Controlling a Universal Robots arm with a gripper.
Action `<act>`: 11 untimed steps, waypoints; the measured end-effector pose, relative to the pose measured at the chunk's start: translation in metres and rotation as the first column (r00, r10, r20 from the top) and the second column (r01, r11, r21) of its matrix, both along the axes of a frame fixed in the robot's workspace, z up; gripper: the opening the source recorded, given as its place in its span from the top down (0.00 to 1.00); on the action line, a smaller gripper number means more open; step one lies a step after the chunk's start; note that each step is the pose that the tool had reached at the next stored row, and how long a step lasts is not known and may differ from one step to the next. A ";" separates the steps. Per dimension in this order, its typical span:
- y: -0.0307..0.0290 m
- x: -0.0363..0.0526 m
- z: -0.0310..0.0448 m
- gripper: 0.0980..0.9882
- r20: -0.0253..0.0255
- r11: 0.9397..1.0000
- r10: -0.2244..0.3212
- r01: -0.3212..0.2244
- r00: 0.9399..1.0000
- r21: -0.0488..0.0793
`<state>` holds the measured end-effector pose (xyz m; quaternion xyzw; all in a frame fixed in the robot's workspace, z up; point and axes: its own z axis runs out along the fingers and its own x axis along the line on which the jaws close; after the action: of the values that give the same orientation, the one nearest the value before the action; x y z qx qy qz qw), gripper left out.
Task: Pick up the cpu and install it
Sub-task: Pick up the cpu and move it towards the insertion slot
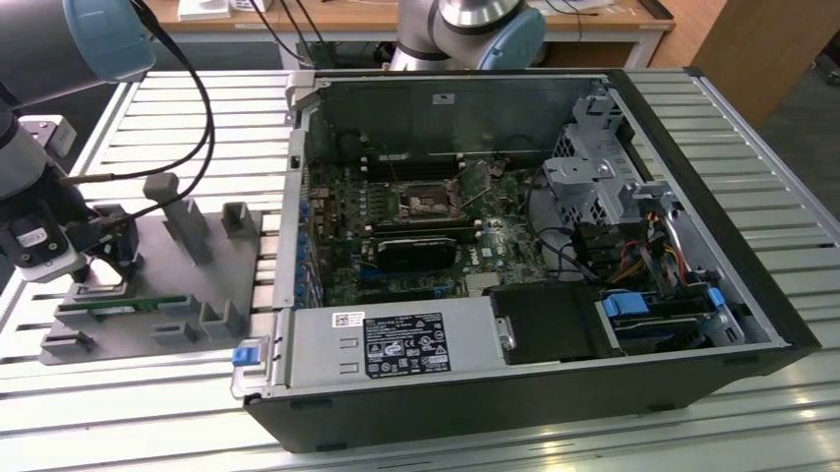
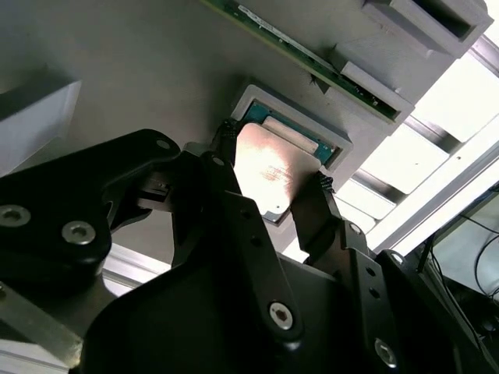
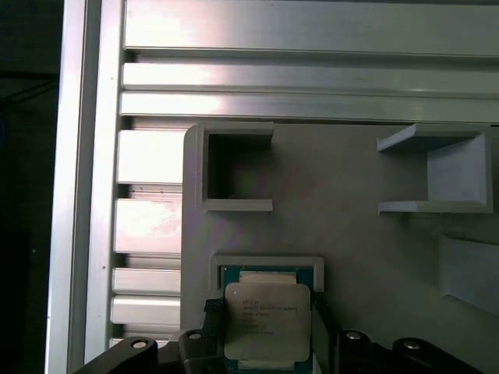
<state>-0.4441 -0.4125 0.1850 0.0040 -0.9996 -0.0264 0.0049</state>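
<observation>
Over the grey tray (image 1: 197,285) at the exterior view's left, the gripper (image 2: 273,162) has its fingers (image 2: 323,210) closed against opposite edges of the cpu (image 3: 267,319) at its recess.

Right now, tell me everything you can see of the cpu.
The cpu is a small flat square chip with a shiny silver metal lid bearing faint print, over a thin green board edge. It lies flat in a pale raised pocket near the edge of the grey tray. The hand straddles it, its black fingers pressed against two opposite sides, as seen in both wrist views.
</observation>
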 end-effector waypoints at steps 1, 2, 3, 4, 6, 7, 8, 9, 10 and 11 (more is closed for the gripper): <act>0.0000 0.0000 0.0003 0.51 0.000 1.000 0.000 0.000 1.000 0.000; 0.0000 0.0000 0.0007 0.51 0.000 1.000 0.000 0.000 1.000 0.000; 0.0000 0.0000 0.0013 0.51 0.000 1.000 0.000 0.000 1.000 0.000; 0.0000 0.0000 0.0021 0.51 0.000 1.000 0.000 0.000 1.000 0.000; 0.0000 0.0000 0.0038 0.51 0.000 1.000 0.000 0.000 1.000 0.000; 0.0000 -0.0001 0.0050 0.51 0.000 1.000 0.000 0.000 1.000 0.000; 0.0000 0.0000 0.0062 0.51 0.000 1.000 0.000 0.000 1.000 0.000; 0.0000 0.0000 0.0073 0.51 0.000 1.000 0.000 0.000 1.000 0.000; 0.0000 0.0000 0.0084 0.51 0.000 1.000 0.000 0.000 1.000 0.000; 0.0000 -0.0001 0.0096 0.51 0.000 1.000 0.000 0.000 1.000 0.000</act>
<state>-0.4442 -0.4125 0.1946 0.0040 -0.9996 -0.0263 0.0050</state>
